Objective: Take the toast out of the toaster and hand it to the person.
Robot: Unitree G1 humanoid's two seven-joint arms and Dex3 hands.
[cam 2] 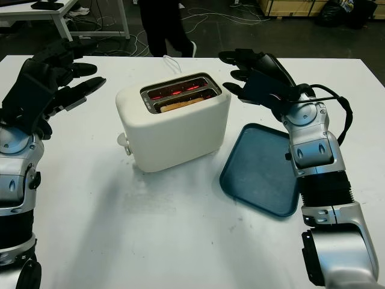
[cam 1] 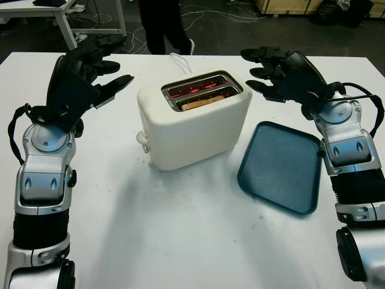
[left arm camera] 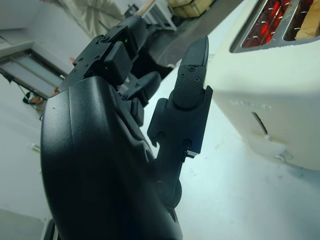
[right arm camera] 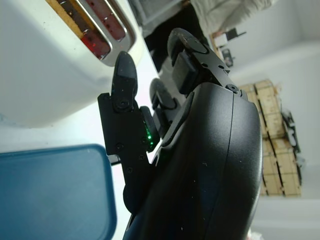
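white table [cam 1: 180,241] runs wide under us, its far edge meeting a dark floor with loose cables [cam 1: 210,12]; a person's dark legs [cam 1: 162,24] stand just past that edge, behind the toaster.

we note plenty of bare surface in front of the toaster [cam 1: 192,123] and to either side. it sits near the middle, a rounded cream box with a smooth matte shell and a small knob low on its left end. two slots on top; the far one glows red, the near one holds the toast [cam 1: 201,102], a pale brown slice sunk low, its top edge about level with the slot rim.

just right of the toaster lies a dark blue tray [cam 1: 283,168], flat, rounded corners, shallow lip, close to the toaster's corner but apart from it.

left hand [cam 1: 90,69] hangs above the table left of the toaster, open, holding nothing. right hand [cam 1: 280,72] hovers right of the toaster's top, above the tray's far end, open too, fingers pointing toward the slots.
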